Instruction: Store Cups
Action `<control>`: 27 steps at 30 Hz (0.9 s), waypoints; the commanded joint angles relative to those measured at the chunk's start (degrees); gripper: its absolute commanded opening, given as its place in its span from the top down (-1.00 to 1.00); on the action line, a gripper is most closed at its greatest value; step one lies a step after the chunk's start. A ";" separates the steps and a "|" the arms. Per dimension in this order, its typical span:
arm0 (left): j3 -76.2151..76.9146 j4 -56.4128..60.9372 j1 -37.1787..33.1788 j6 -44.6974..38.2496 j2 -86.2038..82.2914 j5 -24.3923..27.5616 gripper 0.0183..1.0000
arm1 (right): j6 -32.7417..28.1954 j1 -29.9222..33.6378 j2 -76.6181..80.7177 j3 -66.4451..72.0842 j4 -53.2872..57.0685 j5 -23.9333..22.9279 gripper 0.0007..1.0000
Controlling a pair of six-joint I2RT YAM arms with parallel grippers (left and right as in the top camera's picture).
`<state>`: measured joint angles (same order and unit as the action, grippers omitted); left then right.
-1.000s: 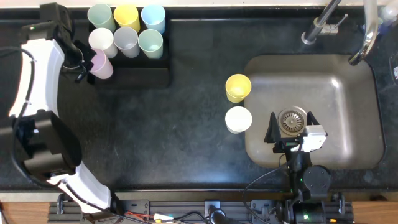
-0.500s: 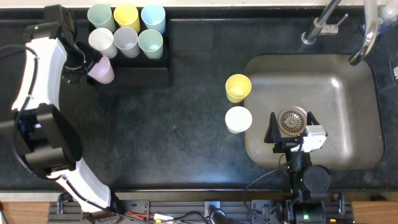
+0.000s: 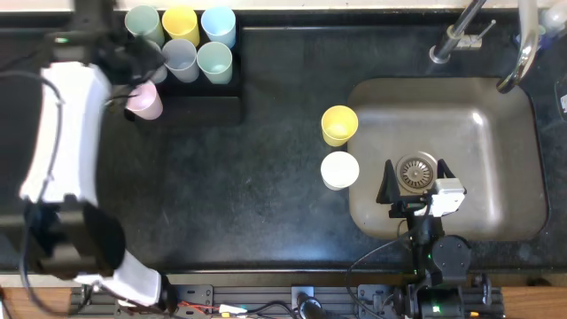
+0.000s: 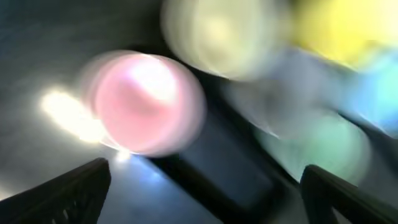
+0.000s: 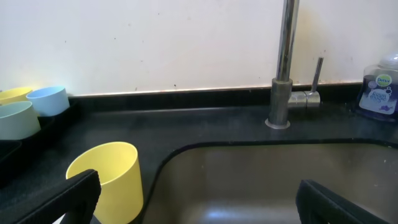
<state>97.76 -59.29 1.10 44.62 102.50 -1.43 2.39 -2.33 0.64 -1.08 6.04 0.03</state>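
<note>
A pink cup point(image 3: 144, 100) point(image 4: 149, 102) stands at the front left corner of the black rack point(image 3: 199, 108); I cannot tell whether it sits fully inside. My left gripper point(image 4: 205, 169) hangs open above it, holding nothing. Green point(image 3: 142, 19), yellow point(image 3: 180, 22), blue point(image 3: 218, 25), grey point(image 3: 182, 55) and mint point(image 3: 214, 60) cups fill the rack's back rows. A loose yellow cup point(image 3: 339, 125) point(image 5: 106, 180) and a white cup point(image 3: 339, 170) stand on the counter by the sink's left rim. My right gripper point(image 3: 415, 182) point(image 5: 199, 180) stays open over the sink, empty.
The steel sink point(image 3: 496, 97) takes up the right side, with a tap point(image 3: 461, 35) point(image 5: 283, 68) behind it and a soap bottle point(image 5: 380, 87) at the far right. Dark counter point(image 3: 248, 195) lies between rack and sink.
My left arm has lifted up and away from the pink cup, which stays at the rack's corner. The raised arm now covers the white cup in the rack. The right arm has not moved.
</note>
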 commanded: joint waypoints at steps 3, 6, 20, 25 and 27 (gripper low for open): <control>0.66 7.21 27.93 1.38 1.49 -12.41 -1.00 | 0.33 0.11 -0.44 0.22 -0.35 0.39 -0.99; 0.66 9.51 36.87 7.50 4.31 -14.71 -1.00 | 0.31 0.11 -0.44 0.22 -0.35 0.39 -0.99; 0.90 11.15 41.29 14.45 12.76 -5.09 -1.00 | 0.33 0.11 -0.44 0.22 -0.35 0.39 -1.00; 0.90 12.48 41.29 14.43 15.10 -1.05 -1.00 | 0.33 0.11 -0.44 0.22 -0.35 0.39 -1.00; 0.90 12.87 41.29 14.43 15.74 0.04 -1.00 | 0.33 0.11 -0.44 0.22 -0.35 0.39 -0.99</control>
<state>98.24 -46.83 42.26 58.24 117.34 -4.73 2.39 -2.33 0.64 -1.08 6.04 0.03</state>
